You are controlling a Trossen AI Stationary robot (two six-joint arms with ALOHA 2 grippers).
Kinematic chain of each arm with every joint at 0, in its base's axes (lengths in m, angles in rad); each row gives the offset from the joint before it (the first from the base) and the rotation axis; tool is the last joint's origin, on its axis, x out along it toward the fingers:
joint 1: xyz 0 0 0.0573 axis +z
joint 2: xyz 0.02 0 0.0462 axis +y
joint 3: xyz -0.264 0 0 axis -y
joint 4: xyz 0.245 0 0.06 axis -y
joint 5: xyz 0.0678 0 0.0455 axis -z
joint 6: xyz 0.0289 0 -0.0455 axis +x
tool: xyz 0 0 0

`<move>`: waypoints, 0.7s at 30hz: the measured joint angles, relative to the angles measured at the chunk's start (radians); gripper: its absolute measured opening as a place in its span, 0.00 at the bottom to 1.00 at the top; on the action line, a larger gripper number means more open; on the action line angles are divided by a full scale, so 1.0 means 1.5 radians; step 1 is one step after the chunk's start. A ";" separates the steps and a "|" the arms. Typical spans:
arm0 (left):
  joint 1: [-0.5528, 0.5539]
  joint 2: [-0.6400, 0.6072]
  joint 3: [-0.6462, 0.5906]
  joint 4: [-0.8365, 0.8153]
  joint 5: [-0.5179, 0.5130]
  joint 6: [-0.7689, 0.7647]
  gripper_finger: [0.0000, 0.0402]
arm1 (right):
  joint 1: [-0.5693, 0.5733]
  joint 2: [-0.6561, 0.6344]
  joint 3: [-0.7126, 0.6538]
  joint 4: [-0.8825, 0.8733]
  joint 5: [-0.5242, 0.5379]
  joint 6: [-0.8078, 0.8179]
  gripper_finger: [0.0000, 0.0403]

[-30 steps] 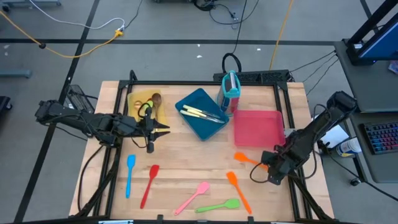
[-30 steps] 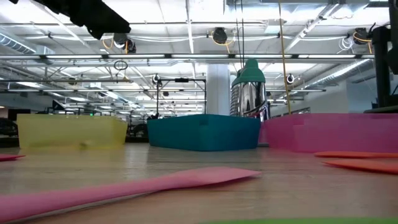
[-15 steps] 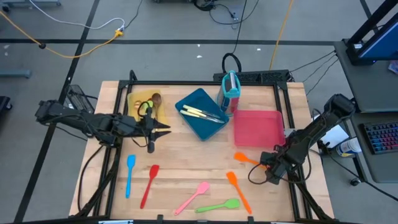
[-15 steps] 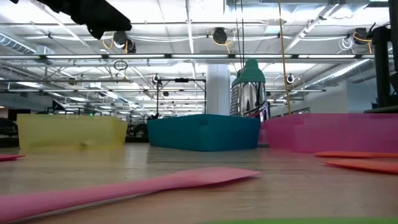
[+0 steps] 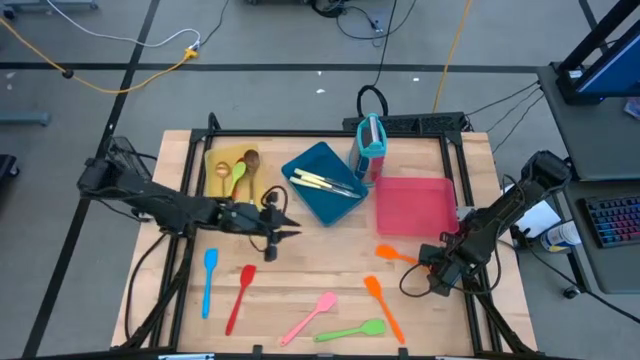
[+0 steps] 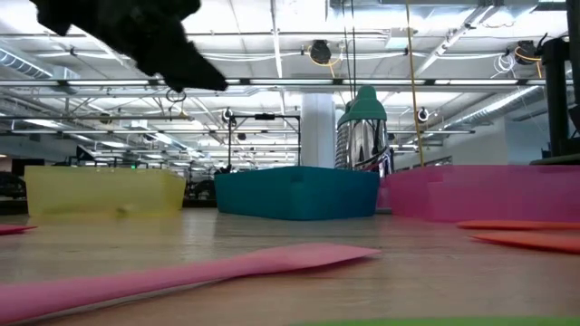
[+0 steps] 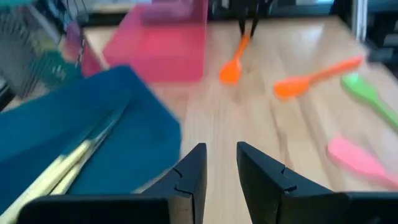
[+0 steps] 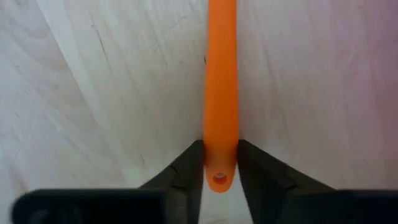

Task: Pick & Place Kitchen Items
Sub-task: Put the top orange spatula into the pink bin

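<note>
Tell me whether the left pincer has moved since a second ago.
Yes. In the high view the left pincer has swung away from the yellow tray, now sitting just below the blue tray's near-left corner.

1. an orange utensil handle (image 8: 221,93) runs straight away from the camera across the pale wooden table (image 8: 93,93).
2. the right gripper (image 8: 220,163) has its two dark fingers (image 8: 184,171) pressed against either side of the handle's near end.
3. a small round hole shows at that end, just between the fingertips.
4. the far end of the utensil is cut off by the frame, so its head cannot be made out; it may be a spoon or spatula.
</note>
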 joint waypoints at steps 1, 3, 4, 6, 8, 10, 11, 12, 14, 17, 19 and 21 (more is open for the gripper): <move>0.000 0.021 0.000 0.044 0.000 -0.002 0.23 | 0.000 0.000 0.000 0.000 0.001 0.002 0.18; 0.000 0.062 0.000 0.127 0.005 -0.008 0.23 | 0.000 0.000 0.000 0.001 0.001 0.004 0.12; 0.000 0.080 0.000 0.161 0.013 -0.012 0.23 | 0.000 0.000 0.000 0.001 0.002 0.004 0.10; 0.000 0.114 0.001 0.219 0.034 -0.012 0.23 | 0.000 0.000 0.000 0.003 0.002 0.005 0.09; 0.000 0.140 0.001 0.258 0.053 -0.009 0.23 | 0.000 0.000 0.000 0.007 0.003 0.005 0.09; 0.000 0.167 0.004 0.290 0.073 -0.009 0.23 | 0.000 0.000 0.000 0.010 0.004 0.005 0.09; 0.000 0.180 0.007 0.300 0.080 -0.009 0.23 | 0.000 0.000 0.000 0.011 0.004 0.006 0.09; 0.000 0.193 0.010 0.307 0.088 -0.009 0.23 | 0.000 0.000 0.000 0.012 0.004 0.006 0.10; 0.000 0.219 0.024 0.309 0.099 -0.008 0.23 | 0.000 0.001 0.003 0.013 0.004 0.007 0.11; 0.000 0.247 0.043 0.310 0.104 -0.004 0.23 | 0.000 0.001 0.020 0.013 0.004 0.006 0.12; 0.000 0.258 0.052 0.309 0.105 0.013 0.23 | 0.000 0.003 0.032 0.012 0.004 0.004 0.11; 0.001 0.265 0.063 0.310 0.105 0.037 0.23 | -0.001 0.005 0.041 0.027 0.011 -0.005 0.11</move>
